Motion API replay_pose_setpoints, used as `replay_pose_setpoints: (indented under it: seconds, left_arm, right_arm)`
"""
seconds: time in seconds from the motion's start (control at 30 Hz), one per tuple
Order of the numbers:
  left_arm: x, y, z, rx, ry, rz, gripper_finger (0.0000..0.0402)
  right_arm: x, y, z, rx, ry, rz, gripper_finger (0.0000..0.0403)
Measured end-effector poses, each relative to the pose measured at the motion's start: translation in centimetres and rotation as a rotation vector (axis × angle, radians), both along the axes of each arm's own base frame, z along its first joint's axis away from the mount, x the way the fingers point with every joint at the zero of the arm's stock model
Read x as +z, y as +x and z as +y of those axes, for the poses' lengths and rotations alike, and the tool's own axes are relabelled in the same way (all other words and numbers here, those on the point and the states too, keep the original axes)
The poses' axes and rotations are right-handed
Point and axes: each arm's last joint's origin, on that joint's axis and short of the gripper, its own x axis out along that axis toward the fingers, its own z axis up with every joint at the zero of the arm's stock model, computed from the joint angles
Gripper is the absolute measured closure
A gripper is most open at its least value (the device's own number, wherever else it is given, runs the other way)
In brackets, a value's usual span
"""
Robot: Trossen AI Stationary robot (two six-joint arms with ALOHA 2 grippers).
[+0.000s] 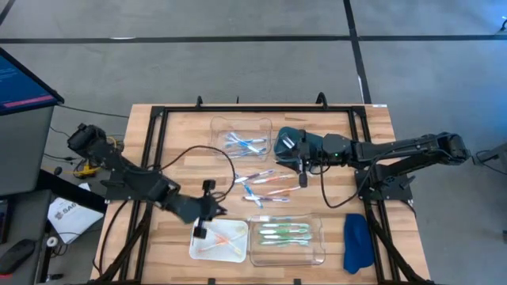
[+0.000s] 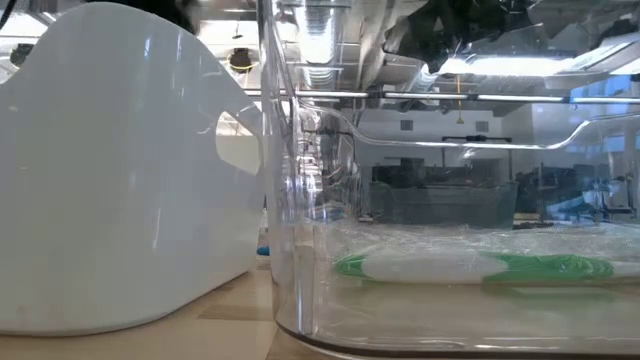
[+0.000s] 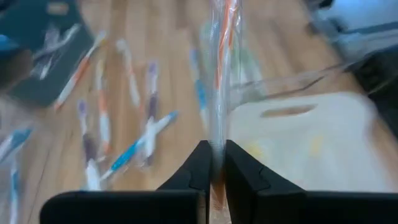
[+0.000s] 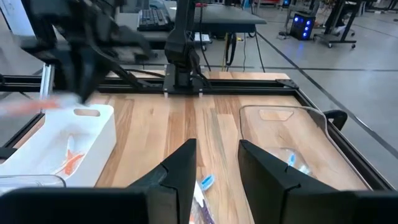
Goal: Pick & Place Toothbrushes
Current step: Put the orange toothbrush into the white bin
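Above the white tray (image 1: 218, 247) near the tabletop's front edge, the left gripper (image 3: 213, 167) grips one orange toothbrush (image 3: 226, 37), so releasing it into the tray seems next, while the right gripper (image 4: 216, 163) hangs half open over loose toothbrushes (image 1: 265, 188) at mid-table.

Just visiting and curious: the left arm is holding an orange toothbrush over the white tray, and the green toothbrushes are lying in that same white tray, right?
Not quite. The green toothbrushes lie in the clear tray beside the white tray, as the high view shows. The rest holds: the left gripper pinches an orange toothbrush above the white tray.
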Motion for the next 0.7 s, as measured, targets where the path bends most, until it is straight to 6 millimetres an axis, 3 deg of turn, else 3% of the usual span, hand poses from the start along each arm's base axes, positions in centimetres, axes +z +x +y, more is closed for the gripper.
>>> replay_pose_setpoints:
  seconds: [0.2,0.5,0.7]
  left_arm:
    - [0.7,-1.5,-2.9,-0.08,-0.024,0.024,0.0388]
    - [-2.1,-1.9,-4.7,-0.216,0.033,0.202,0.0382]
    - [-3.6,-1.9,-4.7,-0.237,0.071,0.313,0.0385]
  right_arm:
    - [0.0,0.0,0.0,0.0,0.0,0.002,0.029]
    - [0.0,0.0,0.0,-0.002,0.008,-0.001,0.029]
    - [0.0,0.0,0.0,-0.002,0.008,-0.005,0.029]
